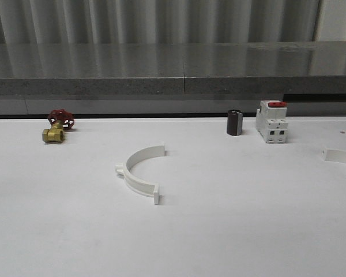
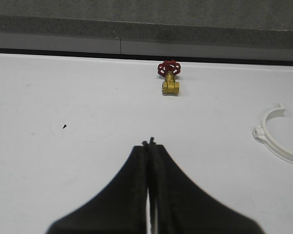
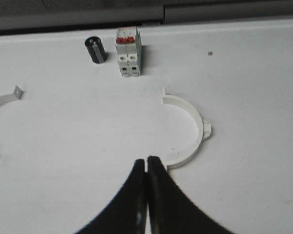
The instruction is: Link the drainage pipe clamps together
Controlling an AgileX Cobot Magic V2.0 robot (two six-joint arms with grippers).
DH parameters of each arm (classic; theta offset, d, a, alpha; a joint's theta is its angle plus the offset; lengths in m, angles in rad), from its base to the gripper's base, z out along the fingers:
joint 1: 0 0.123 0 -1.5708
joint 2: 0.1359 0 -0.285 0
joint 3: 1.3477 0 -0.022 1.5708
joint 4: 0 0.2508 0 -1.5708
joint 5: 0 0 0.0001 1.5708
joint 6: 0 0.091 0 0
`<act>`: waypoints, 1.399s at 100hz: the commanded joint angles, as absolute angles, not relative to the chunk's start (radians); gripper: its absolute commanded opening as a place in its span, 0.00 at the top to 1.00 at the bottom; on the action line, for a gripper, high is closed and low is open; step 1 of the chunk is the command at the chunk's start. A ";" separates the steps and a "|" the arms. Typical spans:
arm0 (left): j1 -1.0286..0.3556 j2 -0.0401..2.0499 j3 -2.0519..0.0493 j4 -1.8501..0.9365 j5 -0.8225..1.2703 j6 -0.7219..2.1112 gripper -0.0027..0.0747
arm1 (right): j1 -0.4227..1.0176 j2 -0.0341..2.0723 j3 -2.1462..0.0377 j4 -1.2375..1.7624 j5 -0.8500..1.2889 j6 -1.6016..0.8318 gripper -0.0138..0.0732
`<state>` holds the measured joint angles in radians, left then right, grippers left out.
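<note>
Right wrist view puts my pinched-shut, empty right gripper (image 3: 146, 161) just beside one white plastic semicircular clamp (image 3: 193, 134); the other half (image 1: 139, 173) lies well left, nearer my clenched left gripper (image 2: 149, 145).

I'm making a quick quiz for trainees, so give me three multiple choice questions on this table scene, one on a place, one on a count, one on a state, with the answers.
1. Where is the brass valve with the red handwheel?
A. At the far left of the table
B. Beside the breaker
C. Inside a clamp half

2. How many white clamp halves lie on the table?
A. One
B. Two
C. Four

3. How are the clamp halves?
A. Joined in a ring
B. Stacked
C. Lying apart

Answers:
1 A, the front view shows it far left, away from the circuit breaker and the black cylinder.
2 B, one clamp half at centre, another clamp half at the right edge.
3 C, bare table separates them; the left gripper and right gripper are shut and hold nothing.
</note>
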<state>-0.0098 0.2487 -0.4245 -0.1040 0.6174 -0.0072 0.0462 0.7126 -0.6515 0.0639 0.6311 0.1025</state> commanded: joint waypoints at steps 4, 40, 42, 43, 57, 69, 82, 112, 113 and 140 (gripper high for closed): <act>-0.009 0.257 -0.450 -0.119 0.551 -0.008 0.99 | 0.040 0.755 -0.686 0.065 0.589 0.100 0.56; -0.009 0.257 -0.450 -0.119 0.551 -0.008 0.99 | 0.035 0.866 -0.768 0.065 0.592 0.142 0.16; -0.009 0.257 -0.450 -0.119 0.551 -0.008 0.99 | 0.031 0.890 -0.780 0.064 0.605 0.142 0.16; -0.009 0.257 -0.450 -0.119 0.551 -0.008 0.99 | 0.028 0.898 -0.792 0.064 0.615 0.142 0.16; -0.009 0.257 -0.450 -0.119 0.551 -0.008 0.99 | -0.031 1.090 -0.916 0.046 0.704 0.136 0.16; -0.009 0.257 -0.450 -0.119 0.551 -0.008 0.99 | -0.092 1.247 -0.982 0.047 0.709 0.104 0.16; -0.009 0.257 -0.450 -0.119 0.551 -0.008 0.99 | -0.135 1.398 -1.020 0.051 0.672 0.078 0.16; -0.009 0.257 -0.450 -0.119 0.551 -0.008 0.99 | -0.152 1.646 -1.090 0.065 0.605 0.000 0.16; -0.009 0.257 -0.450 -0.119 0.551 -0.008 0.99 | -0.152 1.650 -1.093 0.065 0.604 0.000 0.16; -0.009 0.257 -0.450 -0.119 0.551 -0.008 0.99 | -0.152 1.765 -1.115 0.065 0.565 -0.018 0.16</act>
